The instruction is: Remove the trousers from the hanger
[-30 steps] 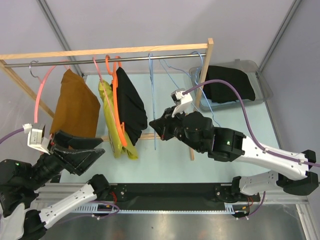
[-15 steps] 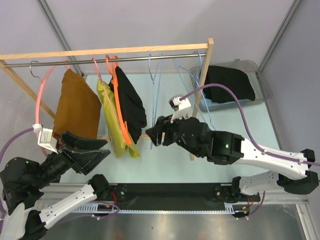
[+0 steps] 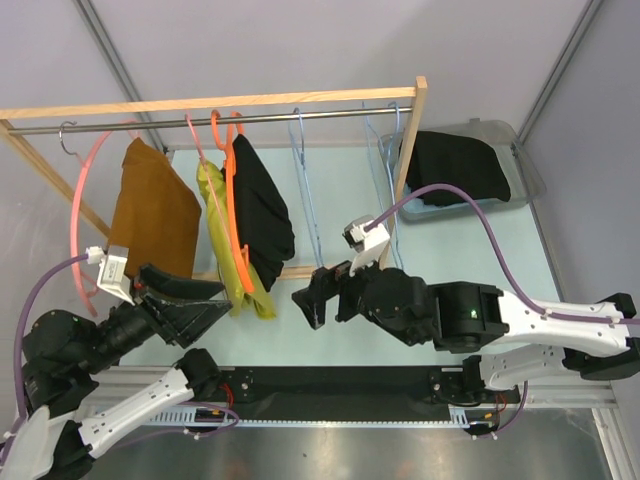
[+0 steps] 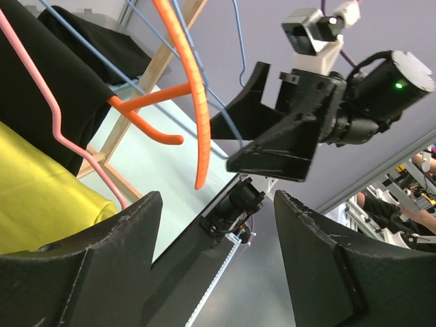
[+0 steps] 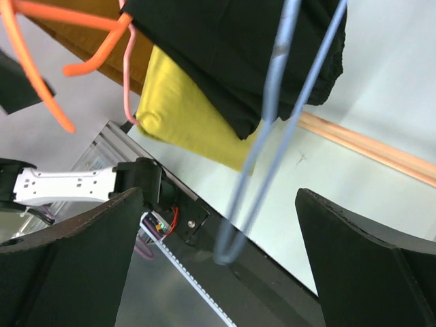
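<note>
Three pairs of trousers hang on the rack: brown [image 3: 150, 215] on a pink hanger, yellow [image 3: 228, 265] on another pink hanger, and black [image 3: 262, 210] on an orange hanger [image 3: 236, 225]. An empty blue hanger [image 3: 306, 200] dangles right of them. Its blurred lower loop [image 5: 267, 157] lies between the wide-open jaws of my right gripper [image 3: 322, 290] [image 5: 219, 194], ungripped. My left gripper [image 3: 215, 300] [image 4: 218, 197] stands open and empty, low and left of the yellow trousers [image 4: 41, 197], pointing at the orange hanger [image 4: 194, 102] and the right gripper [image 4: 272, 129].
A clear bin [image 3: 520, 160] at the back right holds black garments [image 3: 455, 165]. More empty blue hangers [image 3: 385, 165] hang by the rack's right wooden post [image 3: 405, 170]. A low wooden crossbar [image 5: 368, 146] runs under the clothes. The black rail [image 3: 330, 385] lines the near edge.
My right gripper has opened and let go of the blue hanger, drawing back toward the near edge; the hanger's lower loop still hangs between the open jaws. The left gripper crept right, staying open.
</note>
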{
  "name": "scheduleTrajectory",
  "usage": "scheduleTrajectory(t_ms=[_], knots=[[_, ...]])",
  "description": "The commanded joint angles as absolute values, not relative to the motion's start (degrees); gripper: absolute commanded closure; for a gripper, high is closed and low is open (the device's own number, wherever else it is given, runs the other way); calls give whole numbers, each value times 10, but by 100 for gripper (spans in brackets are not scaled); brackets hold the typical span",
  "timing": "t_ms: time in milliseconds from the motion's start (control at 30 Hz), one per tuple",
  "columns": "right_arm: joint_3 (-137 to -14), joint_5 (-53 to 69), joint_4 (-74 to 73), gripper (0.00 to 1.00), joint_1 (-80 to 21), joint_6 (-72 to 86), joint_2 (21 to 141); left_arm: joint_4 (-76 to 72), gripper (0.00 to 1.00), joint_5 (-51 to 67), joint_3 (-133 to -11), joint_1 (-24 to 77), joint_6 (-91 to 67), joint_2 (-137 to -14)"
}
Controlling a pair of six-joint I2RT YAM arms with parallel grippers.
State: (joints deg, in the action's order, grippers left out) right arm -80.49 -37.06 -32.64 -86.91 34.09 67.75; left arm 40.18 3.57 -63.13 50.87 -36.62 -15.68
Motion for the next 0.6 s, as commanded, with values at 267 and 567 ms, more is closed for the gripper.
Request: scheduleTrajectory(t_ms=[267, 567], knots=[[-672, -460, -265, 0, -943, 372, 621, 394, 27, 33, -600, 510, -385, -144], [-495, -488, -51, 0, -968, 375, 591, 382, 27, 38, -535, 510, -416, -114]])
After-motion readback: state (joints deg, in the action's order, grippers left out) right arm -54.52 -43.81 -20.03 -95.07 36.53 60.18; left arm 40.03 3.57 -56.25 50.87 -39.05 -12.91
